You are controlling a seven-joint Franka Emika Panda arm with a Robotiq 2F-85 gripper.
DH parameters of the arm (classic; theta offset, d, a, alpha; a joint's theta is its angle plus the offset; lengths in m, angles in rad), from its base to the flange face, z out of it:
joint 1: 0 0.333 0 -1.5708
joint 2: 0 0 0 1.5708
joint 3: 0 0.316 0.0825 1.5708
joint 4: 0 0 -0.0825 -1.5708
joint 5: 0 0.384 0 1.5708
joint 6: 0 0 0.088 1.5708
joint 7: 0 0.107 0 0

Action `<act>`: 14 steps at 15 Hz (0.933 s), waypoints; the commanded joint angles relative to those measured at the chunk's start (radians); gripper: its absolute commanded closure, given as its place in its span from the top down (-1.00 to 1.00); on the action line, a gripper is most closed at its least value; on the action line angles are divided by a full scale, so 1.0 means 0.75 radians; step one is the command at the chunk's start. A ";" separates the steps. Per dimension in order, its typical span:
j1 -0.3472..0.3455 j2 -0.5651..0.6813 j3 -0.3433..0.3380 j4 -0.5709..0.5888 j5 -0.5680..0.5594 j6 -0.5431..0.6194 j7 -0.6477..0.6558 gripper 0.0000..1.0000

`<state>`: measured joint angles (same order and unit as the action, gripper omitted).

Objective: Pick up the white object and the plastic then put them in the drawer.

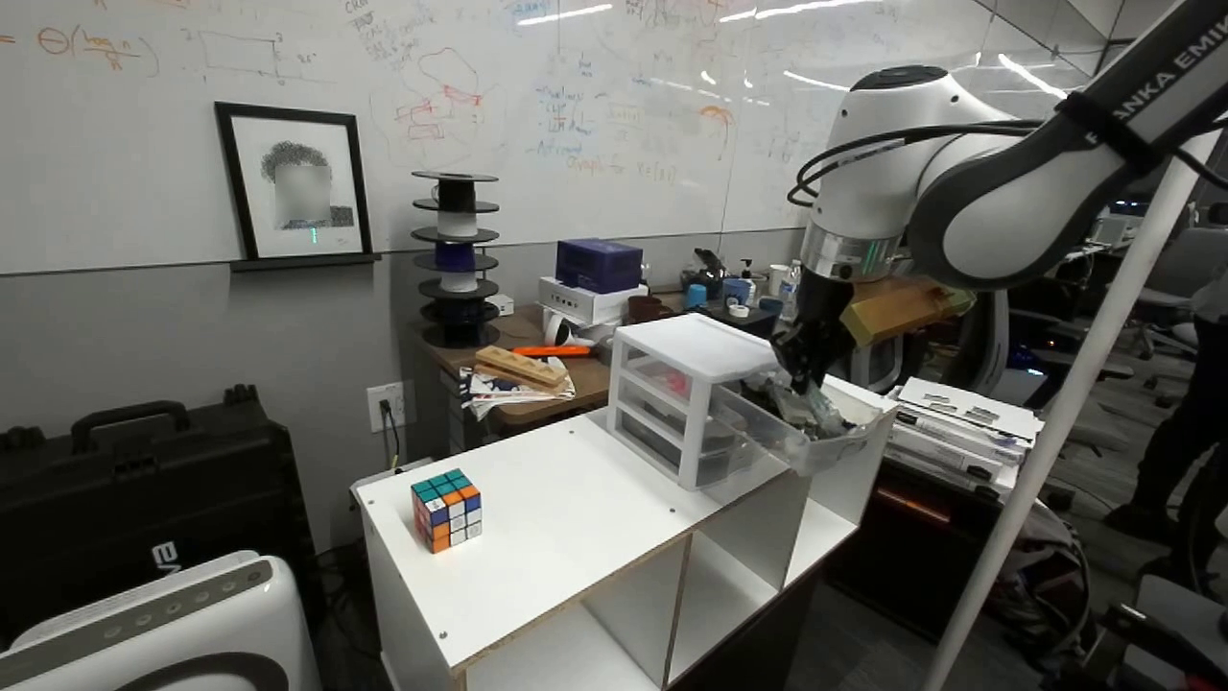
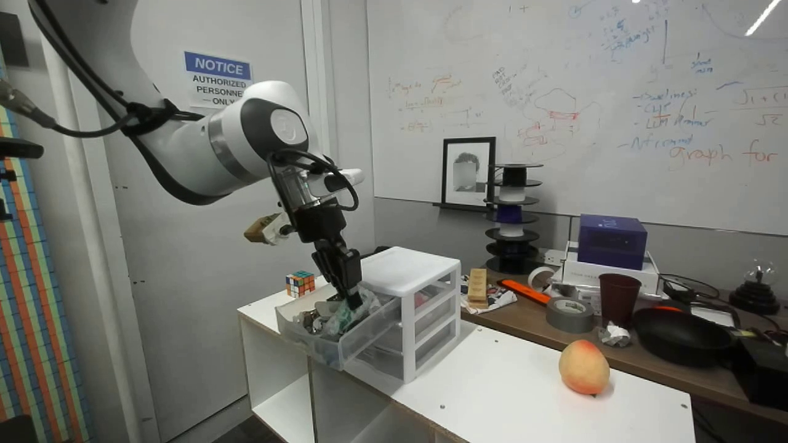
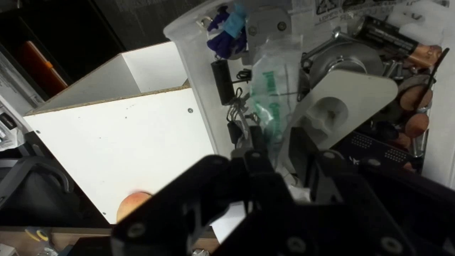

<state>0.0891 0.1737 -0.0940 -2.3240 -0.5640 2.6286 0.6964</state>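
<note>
Tool (image 3: 277,137): mine is down at the pulled-out drawer (image 3: 201,81), fingers partway apart with plastic (image 3: 270,85) between; whether gripped, I cannot tell.
White object (image 3: 369,92): probably the pale rounded piece inside, beside the plastic.
Drawer: both look delivered; I judge only letting go and lifting clear remain.
Tabletop (image 2: 492,406): white, bearing the drawer unit (image 2: 409,267), puzzle cube (image 2: 300,284) and a peach-like fruit (image 2: 584,367).
Room: scribbled whiteboard (image 2: 585,74), crowded brown desk (image 2: 526,326) behind.
</note>
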 commanded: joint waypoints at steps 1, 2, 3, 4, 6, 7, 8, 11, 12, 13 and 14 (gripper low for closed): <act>0.004 -0.015 -0.004 -0.017 -0.016 0.014 -0.009 0.14; 0.007 -0.014 -0.010 -0.015 -0.038 0.020 0.006 0.28; 0.007 -0.014 -0.011 -0.014 -0.045 0.019 0.009 0.45; 0.007 -0.014 -0.011 -0.014 -0.051 0.028 0.011 0.58; 0.043 -0.108 0.019 -0.034 -0.018 -0.075 0.066 0.89; 0.049 -0.130 0.049 -0.023 0.033 -0.134 0.032 0.99; 0.035 -0.045 0.081 0.126 0.142 -0.237 -0.087 1.00; 0.039 0.057 0.135 0.383 0.284 -0.428 -0.233 1.00; 0.064 -0.091 0.154 0.238 0.248 -0.426 -0.221 1.00; 0.068 -0.047 0.160 0.327 0.240 -0.463 -0.242 1.00; 0.073 -0.012 0.165 0.391 0.229 -0.482 -0.243 1.00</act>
<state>0.1274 0.1506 0.0154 -2.1155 -0.3938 2.3304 0.5525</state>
